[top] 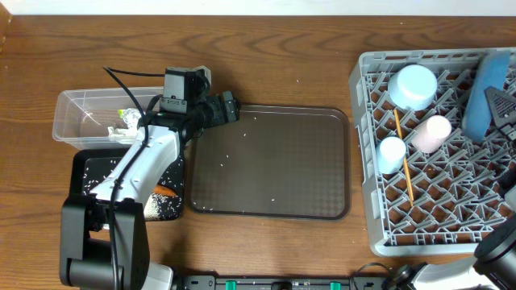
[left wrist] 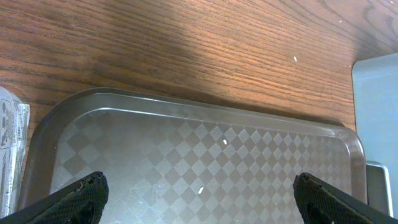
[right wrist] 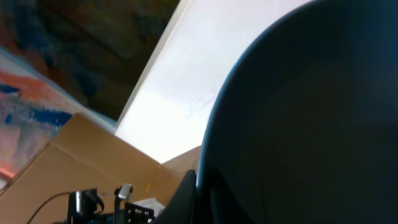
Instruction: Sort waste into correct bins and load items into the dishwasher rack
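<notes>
Left tool (left wrist: 199, 190) spread wide over brown tray (left wrist: 186, 113), right tool (top: 501, 114) pinched narrow on dark-blue plate (top: 486, 87), held above grey rack (top: 369, 169)

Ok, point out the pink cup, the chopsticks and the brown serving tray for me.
pink cup (top: 433, 133), overhead view, on the middle of its side.
chopsticks (top: 407, 179), overhead view, on the lower half of the shaft.
brown serving tray (top: 306, 161), overhead view, on a bare patch of its floor.
</notes>
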